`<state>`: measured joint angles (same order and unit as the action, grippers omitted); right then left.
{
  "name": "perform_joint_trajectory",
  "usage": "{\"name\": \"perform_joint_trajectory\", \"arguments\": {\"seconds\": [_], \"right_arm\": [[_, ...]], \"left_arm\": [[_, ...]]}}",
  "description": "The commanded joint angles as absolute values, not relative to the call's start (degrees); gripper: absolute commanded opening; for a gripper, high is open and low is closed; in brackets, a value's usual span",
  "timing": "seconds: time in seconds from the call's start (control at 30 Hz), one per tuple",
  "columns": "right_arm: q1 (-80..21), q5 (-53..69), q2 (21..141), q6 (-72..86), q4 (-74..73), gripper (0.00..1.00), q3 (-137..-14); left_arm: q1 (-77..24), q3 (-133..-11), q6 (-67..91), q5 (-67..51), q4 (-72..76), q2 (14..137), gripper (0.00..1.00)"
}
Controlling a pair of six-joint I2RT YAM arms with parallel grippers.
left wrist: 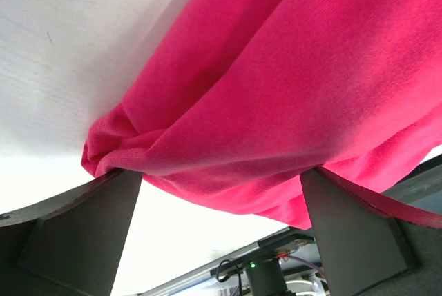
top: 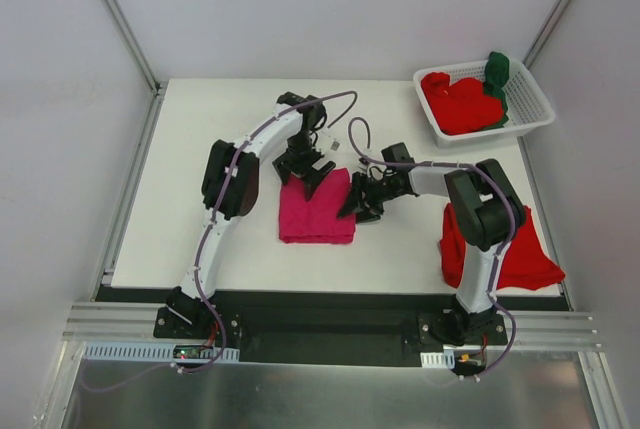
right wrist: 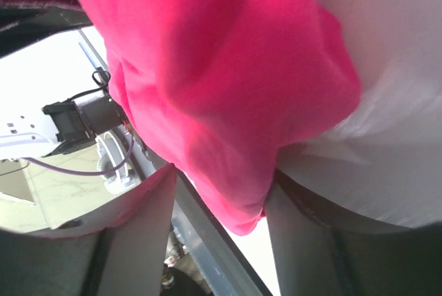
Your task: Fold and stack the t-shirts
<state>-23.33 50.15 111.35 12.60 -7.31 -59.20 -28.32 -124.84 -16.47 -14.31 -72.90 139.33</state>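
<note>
The magenta-pink t-shirt point(top: 317, 211) lies folded into a rough rectangle in the middle of the table. My left gripper point(top: 306, 173) is at its far edge, jaws open wide, with the pink cloth point(left wrist: 276, 89) spanning between the fingertips point(left wrist: 83, 227). My right gripper point(top: 358, 199) is at the shirt's right edge, jaws open, with a fold of pink cloth point(right wrist: 228, 103) hanging between the fingers point(right wrist: 138, 234) and a gap showing beside it. A bright red t-shirt point(top: 515, 249) lies crumpled by the right arm's base. More red shirts point(top: 462, 102) and a dark green one point(top: 497, 74) sit in the basket.
The white slotted basket point(top: 535, 109) stands at the far right corner of the table. The red shirt at the near right lies just short of the table's front edge. Metal frame posts rise at the far corners.
</note>
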Motion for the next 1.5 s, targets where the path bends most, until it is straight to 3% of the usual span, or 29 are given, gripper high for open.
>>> {"name": "perform_joint_trajectory", "arguments": {"seconds": [0.0, 0.17, 0.27, 0.5, 0.8, 1.47], "right_arm": [[-23.0, 39.1, 116.6, 11.7, -6.6, 0.56, -58.5], [-23.5, 38.2, 118.6, 16.1, -1.0, 0.53, -57.9], [-24.2, 37.9, 119.0, 17.2, -0.3, 0.46, -58.3], [-25.0, 38.3, 119.6, 17.9, 1.6, 0.01, -56.7], [-24.8, 37.5, 118.0, 15.8, -3.2, 0.01, -59.9], [-20.0, 37.2, 98.3, 0.4, -25.8, 0.01, -66.5]], "left_arm": [[-29.2, -125.8, -17.5, -13.4, -73.8, 135.8, 0.99], [-29.9, -125.2, -17.4, -12.8, -73.8, 135.3, 0.99], [-30.1, -124.8, -17.4, -12.8, -74.0, 134.7, 0.99], [-30.3, -124.5, -17.5, -12.8, -73.9, 134.5, 0.99], [-30.4, -124.8, -17.7, -12.4, -73.9, 134.4, 0.99], [-29.4, -126.8, -19.3, -9.9, -74.0, 135.8, 0.99]]}}
